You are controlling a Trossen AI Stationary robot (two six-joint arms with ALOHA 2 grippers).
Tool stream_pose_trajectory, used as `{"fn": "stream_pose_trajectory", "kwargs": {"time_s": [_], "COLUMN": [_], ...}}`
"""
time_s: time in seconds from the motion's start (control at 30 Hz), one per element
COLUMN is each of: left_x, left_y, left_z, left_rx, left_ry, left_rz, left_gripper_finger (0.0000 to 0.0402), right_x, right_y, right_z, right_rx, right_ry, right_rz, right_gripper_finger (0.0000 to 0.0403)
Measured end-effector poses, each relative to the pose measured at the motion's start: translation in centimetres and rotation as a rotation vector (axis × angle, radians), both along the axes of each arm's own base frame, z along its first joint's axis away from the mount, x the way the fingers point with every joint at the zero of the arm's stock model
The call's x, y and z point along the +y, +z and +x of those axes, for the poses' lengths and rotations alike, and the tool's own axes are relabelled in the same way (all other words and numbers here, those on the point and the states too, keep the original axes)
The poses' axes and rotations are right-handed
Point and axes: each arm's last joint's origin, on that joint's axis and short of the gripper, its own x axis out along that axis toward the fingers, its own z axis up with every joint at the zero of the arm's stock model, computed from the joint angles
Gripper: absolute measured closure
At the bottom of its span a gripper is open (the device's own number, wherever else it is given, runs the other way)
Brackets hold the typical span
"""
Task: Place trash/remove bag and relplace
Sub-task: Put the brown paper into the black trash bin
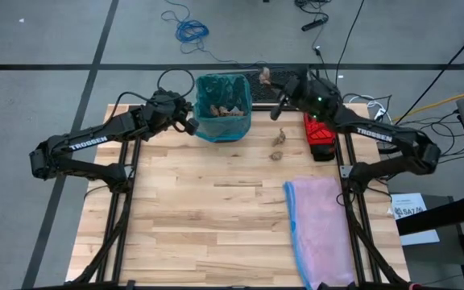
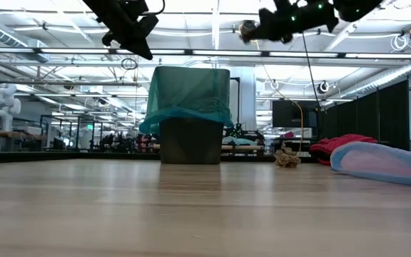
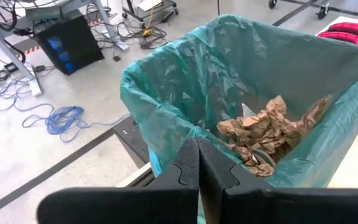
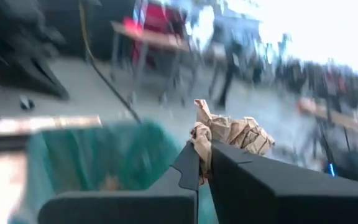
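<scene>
A brown paper wad (image 4: 232, 132) is pinched between the closed fingers of the right claw (image 1: 274, 111), which is held high above the table (image 1: 216, 209), just beside the bin's 3 o'clock side and near the far edge. The bin (image 2: 190, 140) is lined with a teal-green bag (image 1: 223, 107), whose edge is folded down over the rim; it is seen at about 12 o'clock on the table in the high view. Several brown paper wads (image 3: 266, 134) are already lying inside the bag. The left claw (image 1: 190, 125) is kept fully closed on nothing, raised at the bin's 9 o'clock side, close to the bag's rim. Two more small brown wads (image 1: 279, 145) are left on the table at roughly 4 o'clock from the bin, with a red glove (image 1: 320, 135) just beyond them. A pale pink bag with a blue edge (image 1: 321, 225) is spread flat at about 4 o'clock on the table, well apart from the bin.
</scene>
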Motion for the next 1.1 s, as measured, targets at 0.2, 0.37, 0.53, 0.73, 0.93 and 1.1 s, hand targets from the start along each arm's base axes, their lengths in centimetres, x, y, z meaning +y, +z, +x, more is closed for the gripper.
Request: {"fn": "stream_pose_trajectory", "kwargs": {"time_s": [0.2, 0.37, 0.53, 0.73, 0.93, 1.1], "left_x": [0.0, 0.0, 0.0, 0.0, 0.0, -0.1], "left_y": [0.0, 0.0, 0.0, 0.0, 0.0, -0.1], "left_z": [0.0, 0.0, 0.0, 0.0, 0.0, 0.0], "left_rx": [-0.002, -0.010, -0.011, -0.009, -0.003, 0.000], "left_ry": [0.001, 0.004, 0.005, 0.004, 0.004, 0.000], "left_rz": [-0.002, -0.003, -0.004, -0.005, -0.008, -0.008], "left_gripper_finger": [0.0402, 0.0402, 0.0402, 0.0402, 0.0402, 0.0402], "right_x": [0.7, -0.6, -3.0, -4.0, -3.5, -2.8], "right_y": [0.5, -0.3, -1.6, -1.2, 0.3, 2.1], "right_z": [2.5, 5.6, 9.4, 11.9, 11.7, 9.7], "right_rx": [-0.140, -0.117, 0.174, 0.310, 0.316, 0.457], "right_ry": [0.058, 0.076, 0.044, 0.007, 0.016, 0.011], "right_rz": [-0.195, -0.120, 0.115, 0.175, 0.138, 0.188], "right_gripper_finger": [0.0403, 0.0402, 0.0355, 0.0226, 0.0115, 0.0092]}}
